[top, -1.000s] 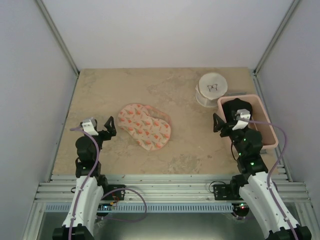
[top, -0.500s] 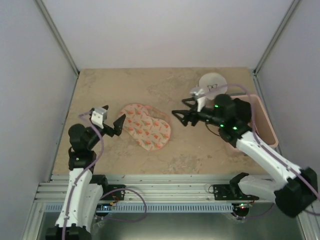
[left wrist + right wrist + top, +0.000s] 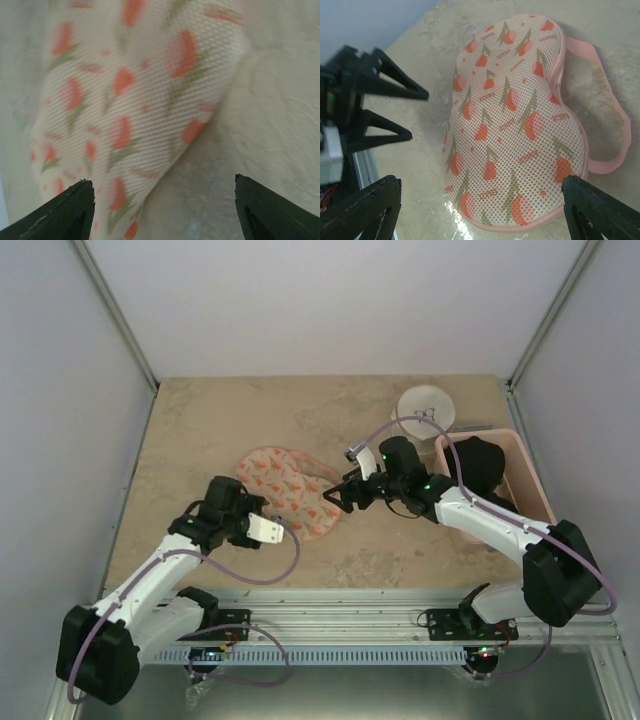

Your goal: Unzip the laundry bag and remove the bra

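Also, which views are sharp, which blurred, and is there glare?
Left wrist view: the laundry bag is very close and soft, most blurred at the top. Right wrist view: its mesh and print are sharp; a small glare patch lies on the table by its edge. Top view: even light, soft shadows.

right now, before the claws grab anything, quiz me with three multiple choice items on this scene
1. Where is the dark garment? A in the pink bin B on the laundry bag C beside the laundry bag
2. Laundry bag's rim colour? A blue B pink C black
3. The right claw is A shut on the bag B shut on the garment C open
Answers: A, it lies inside the bin; B, pink edging rings the print; C, its fingers stand wide apart.
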You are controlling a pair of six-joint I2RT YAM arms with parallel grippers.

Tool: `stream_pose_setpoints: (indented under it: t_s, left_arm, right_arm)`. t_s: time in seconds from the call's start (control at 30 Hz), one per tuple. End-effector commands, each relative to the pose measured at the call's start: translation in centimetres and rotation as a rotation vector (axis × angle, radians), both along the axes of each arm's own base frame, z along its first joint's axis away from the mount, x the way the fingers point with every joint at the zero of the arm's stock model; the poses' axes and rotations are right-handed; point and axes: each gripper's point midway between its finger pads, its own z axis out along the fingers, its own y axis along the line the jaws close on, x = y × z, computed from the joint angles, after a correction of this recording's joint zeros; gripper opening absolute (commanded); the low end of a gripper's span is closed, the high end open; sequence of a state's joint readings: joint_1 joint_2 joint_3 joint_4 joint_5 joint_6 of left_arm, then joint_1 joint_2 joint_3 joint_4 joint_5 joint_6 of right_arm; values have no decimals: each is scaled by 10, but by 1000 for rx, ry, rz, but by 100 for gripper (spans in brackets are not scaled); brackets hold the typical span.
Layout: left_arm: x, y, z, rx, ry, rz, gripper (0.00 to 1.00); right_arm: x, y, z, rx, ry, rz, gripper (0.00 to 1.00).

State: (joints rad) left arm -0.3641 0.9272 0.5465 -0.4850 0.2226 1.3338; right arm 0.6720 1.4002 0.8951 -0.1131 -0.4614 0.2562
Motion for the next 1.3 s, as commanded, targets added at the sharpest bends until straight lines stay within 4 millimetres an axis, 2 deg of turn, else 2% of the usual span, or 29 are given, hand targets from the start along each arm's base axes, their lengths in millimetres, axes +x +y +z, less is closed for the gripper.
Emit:
stream_pose_setpoints:
  t_s: [0.0,0.1,0.27,0.37,0.43,0.53,0.57,0.63,0.67,0.87,0.97,1.07,1.17,1.27]
  left_arm:
    - [-1,-7,-32,196,-87,-189,76]
    - [3,-24,-42,159,-95,-199,72]
    - [7,-25,-63,179,-111,-221,66]
    - [7,-29,-67,173,-118,-254,58]
    - [10,-33,-68,160,-134,-254,46]
    - [12,-36,-69,141,-133,-251,36]
    - [12,-37,-69,131,-120,-247,29]
    - [9,-40,-67,114,-83,-249,7]
    - [7,-42,-63,96,-65,-244,0]
    - [10,-52,-21,-107,73,-28,0]
    - [7,-51,-9,-158,122,52,0]
    - [9,-49,-3,-200,132,121,0]
    - [8,-51,0,-238,143,144,0]
    - [4,-56,3,-276,181,163,0]
  right_arm:
    - [-3,-3,-10,-22,8,-16,88]
    - [-4,-6,-11,-32,0,-20,88]
    - [-5,-11,-7,-39,-26,-30,90]
    - [-5,-13,-5,-44,-40,-32,90]
    - [-5,-14,-3,-43,-46,-34,91]
    - [-6,-14,-1,-39,-52,-32,91]
    - [-7,-15,0,-40,-55,-31,91]
    - [-9,-17,3,-42,-68,-25,91]
    - [-10,-18,5,-42,-78,-21,91]
    - [-22,-30,23,-53,-187,15,88]
    - [-35,-31,28,-24,-203,51,83]
    - [-59,-22,19,22,-201,76,77]
    - [-86,-4,11,90,-259,73,72]
    - [-103,9,2,140,-292,40,63]
